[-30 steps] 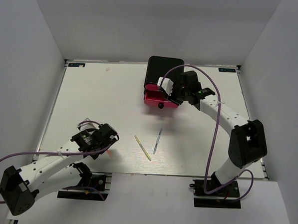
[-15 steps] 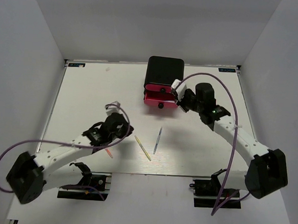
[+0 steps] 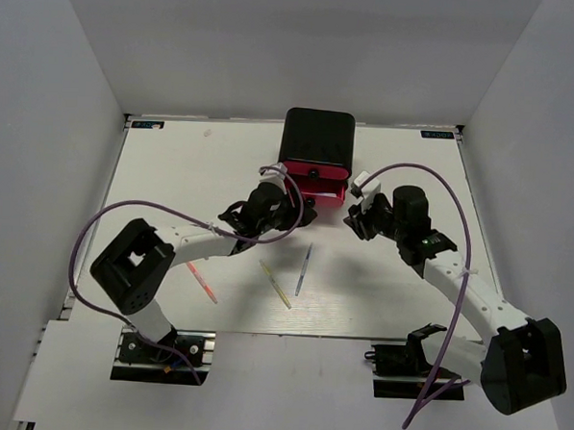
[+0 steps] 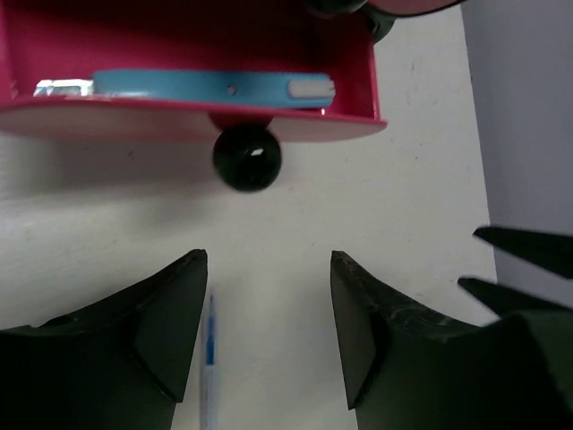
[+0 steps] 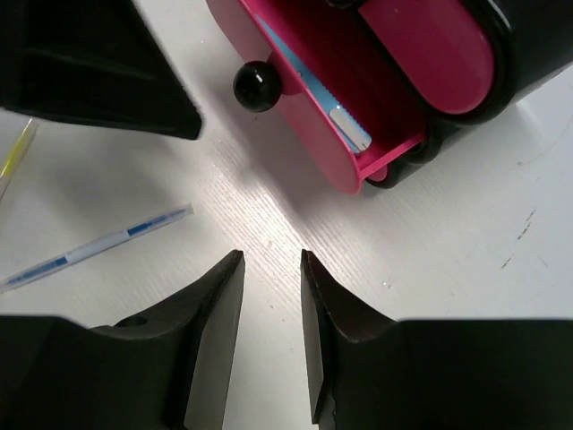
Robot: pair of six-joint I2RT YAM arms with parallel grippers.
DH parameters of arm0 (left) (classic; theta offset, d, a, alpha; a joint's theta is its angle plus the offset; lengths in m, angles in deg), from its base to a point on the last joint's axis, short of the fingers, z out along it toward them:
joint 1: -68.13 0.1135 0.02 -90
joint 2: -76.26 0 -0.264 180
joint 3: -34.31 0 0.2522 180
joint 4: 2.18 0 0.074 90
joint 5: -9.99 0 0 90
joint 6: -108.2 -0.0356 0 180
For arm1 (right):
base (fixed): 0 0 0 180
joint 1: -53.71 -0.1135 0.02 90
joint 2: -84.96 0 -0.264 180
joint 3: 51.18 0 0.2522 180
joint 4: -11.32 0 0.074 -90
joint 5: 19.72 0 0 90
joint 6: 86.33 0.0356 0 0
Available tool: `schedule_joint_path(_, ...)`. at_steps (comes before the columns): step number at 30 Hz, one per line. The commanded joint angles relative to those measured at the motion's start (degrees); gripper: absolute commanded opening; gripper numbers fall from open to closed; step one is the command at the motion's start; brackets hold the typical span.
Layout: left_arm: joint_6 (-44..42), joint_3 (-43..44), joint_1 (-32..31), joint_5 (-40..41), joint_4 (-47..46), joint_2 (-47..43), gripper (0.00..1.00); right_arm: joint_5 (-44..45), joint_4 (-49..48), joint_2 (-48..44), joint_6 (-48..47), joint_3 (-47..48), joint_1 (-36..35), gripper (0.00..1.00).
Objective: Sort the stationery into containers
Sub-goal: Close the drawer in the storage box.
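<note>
**Two robot hands at an open drawer.** The left hand (image 4: 267,287) hovers over the white desk (image 4: 403,233), its two matte black, wedge-shaped fingers spread apart with nothing between them. It sits just short of the round, glossy black knob (image 4: 247,157) on the open pink plastic drawer (image 4: 179,121).

Beyond the knob, a light blue box cutter with a white slider (image 4: 210,87) lies lengthwise along the drawer's front wall. A thin blue-and-white stick pen (image 4: 208,354) lies on the desk, seen just beside one of that hand's fingers.

The right hand (image 5: 271,269) hangs near the drawer's rounded corner, its fingers parted by a narrow gap and holding nothing. The faintly grained desk shows between them.

The drawer juts from the black, rounded cabinet (image 3: 318,140). Seen from overhead, a thin yellow stick (image 3: 276,284) and a thin red-orange stick (image 3: 203,283) lie on the desk, nearer the arm bases than the left hand.
</note>
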Motion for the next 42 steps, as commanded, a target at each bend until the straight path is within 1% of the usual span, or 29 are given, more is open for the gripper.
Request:
schedule_joint_path(1, -0.78, 5.07, 0.29, -1.62, -3.2, 2.83, 0.67, -1.91, -1.37, -2.59, 1.79, -1.46, 0.7, 0.38)
schedule_joint_path(6, -0.78, 11.31, 0.82, -1.01, 0.84, 7.24, 0.69, -2.17, -1.72, -4.26, 1.88, -3.22, 1.75, 0.38)
schedule_joint_path(10, -0.78, 14.66, 0.82, 0.13, 4.61, 9.44, 0.66, -2.17, -2.07, -4.79, 2.23, -3.93, 2.37, 0.38)
schedule_joint_path(11, -1.3, 14.67, 0.82, 0.14, 5.23, 9.44, 0.63, -2.26, -2.16, -5.14, 2.32, -4.01, 2.46, 0.38)
schedule_joint_path(12, -1.83, 16.06, 0.82, 0.66, 6.45, 10.05, 0.58, -2.26, -2.16, -5.06, 2.41, -4.1, 2.89, 0.38)
schedule_joint_path(17, -1.83, 16.07, 1.34, 1.19, 6.99, 10.59, 0.53, -2.7, -2.34, -5.05, 2.58, -4.19, 3.42, 0.38)
schedule_joint_path(25, -1.83, 16.6, 1.96, 5.84, 7.61, 11.64, 0.53, -3.05, -2.16, -4.96, 2.58, -4.37, 4.04, 0.38)
schedule_joint_path(32, -1.3, 19.5, 3.01, 8.22, 7.61, 13.31, 0.53, -3.58, -2.16, -4.97, 2.49, -4.46, 4.92, 0.38)
schedule_joint_path(40, -0.69, 21.96, 3.54, 8.22, 5.67, 16.03, 0.53, -3.67, -1.99, -4.79, 1.79, -4.81, 5.1, 0.38)
schedule_joint_path(42, -0.16, 22.58, 4.06, 7.7, 5.15, 16.64, 0.52, -3.49, -1.9, -4.88, 1.88, -5.07, 5.27, 0.38)
